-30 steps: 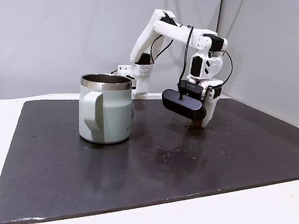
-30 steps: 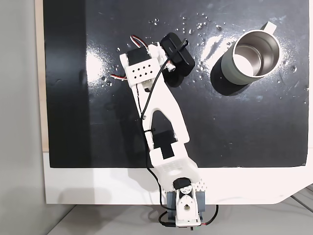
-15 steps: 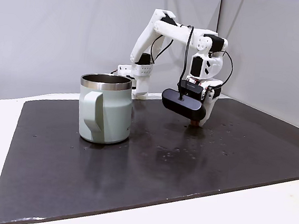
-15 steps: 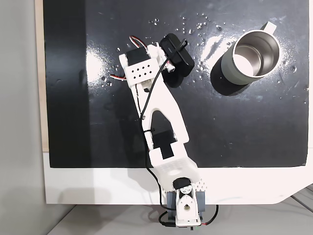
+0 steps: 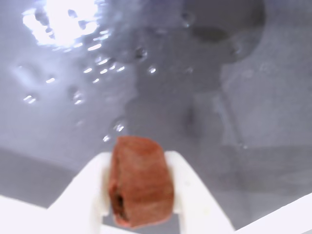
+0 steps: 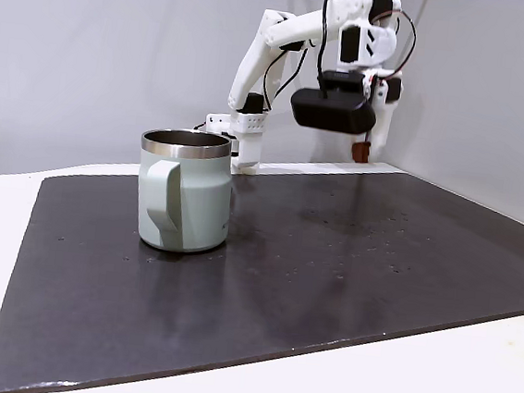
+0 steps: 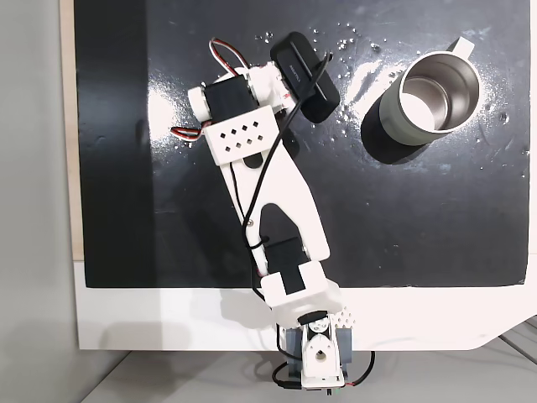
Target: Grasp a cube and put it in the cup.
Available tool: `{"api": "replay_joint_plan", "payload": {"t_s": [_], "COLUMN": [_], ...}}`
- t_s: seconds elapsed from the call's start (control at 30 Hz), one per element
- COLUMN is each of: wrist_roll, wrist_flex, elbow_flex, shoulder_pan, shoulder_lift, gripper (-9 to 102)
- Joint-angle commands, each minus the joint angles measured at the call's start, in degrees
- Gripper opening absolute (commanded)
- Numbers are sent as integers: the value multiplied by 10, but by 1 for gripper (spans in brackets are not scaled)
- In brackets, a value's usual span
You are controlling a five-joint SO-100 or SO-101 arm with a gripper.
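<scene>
The reddish-orange cube (image 5: pixel 141 183) sits clamped between my two white fingers (image 5: pixel 187 195) in the wrist view, high above the dark mat. In a fixed view the gripper (image 6: pixel 363 151) hangs well above the mat, shut on the cube (image 6: pixel 362 153), which shows as a small reddish spot below the black wrist camera (image 6: pixel 333 110). The sage-green cup (image 6: pixel 187 199) stands upright on the mat to the left of the gripper and lower. From above, the cup (image 7: pixel 388 116) is at the upper right, its steel inside bare, and the arm's wrist (image 7: pixel 247 134) lies left of it.
A dark glossy mat (image 6: pixel 348 270) covers most of the white table (image 6: pixel 467 383). The arm's base (image 7: pixel 309 357) sits at the table's bottom edge in a fixed view. Grey walls stand behind the arm.
The gripper has risen from just above the mat to well above it, carrying the cube. The cup has not moved.
</scene>
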Motion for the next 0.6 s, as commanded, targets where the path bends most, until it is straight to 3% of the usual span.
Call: {"api": "replay_joint_plan", "payload": {"t_s": [0.0, 0.4, 0.57], "wrist_roll": [5, 3, -18], "wrist_flex": [31, 33, 33], "elbow_flex": [-83, -64, -93], "shoulder_pan": [12, 35, 91], "shoulder_lift": [49, 96, 120], "gripper": [2, 2, 2]}}
